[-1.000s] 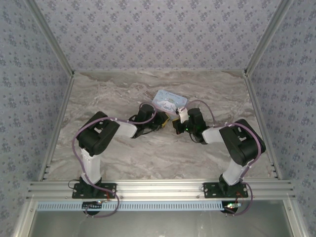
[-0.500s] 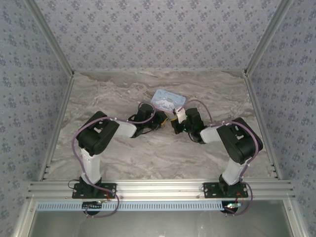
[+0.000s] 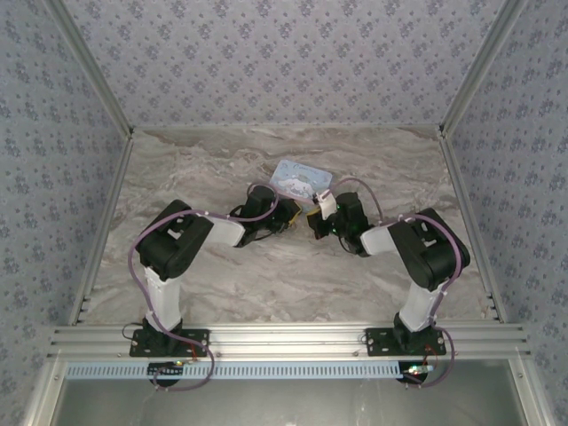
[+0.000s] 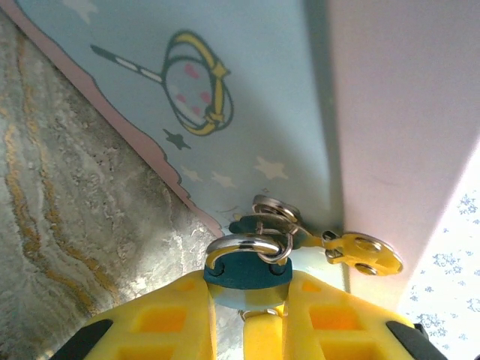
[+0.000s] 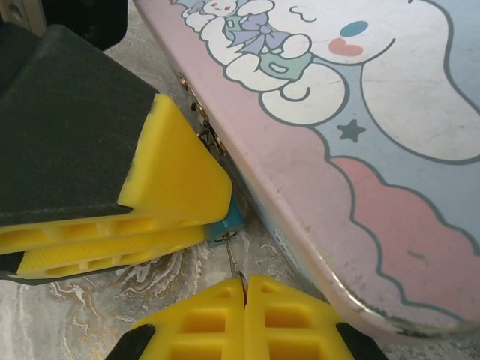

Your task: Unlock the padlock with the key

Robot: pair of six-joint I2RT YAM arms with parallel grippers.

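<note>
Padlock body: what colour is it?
The padlock body is dark teal, best seen in the left wrist view.

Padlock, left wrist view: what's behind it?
The light-blue tin and its gold clasp. The lower end of the padlock sticks out of the left gripper.

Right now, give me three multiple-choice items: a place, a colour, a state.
1. Where is the small teal padlock? A on the lid of the light-blue rectangular tin; B in the left end effector, at the tin's edge; C alone on bare marble.
2. Colour of the end effector fingers? A yellow; B red; C white.
3. The right end effector is: A wide open; B shut on the thin silver key; C holding the tin.
B: fingers flank its body. A: both wrist views. B: fingers pinch its stem.
</note>
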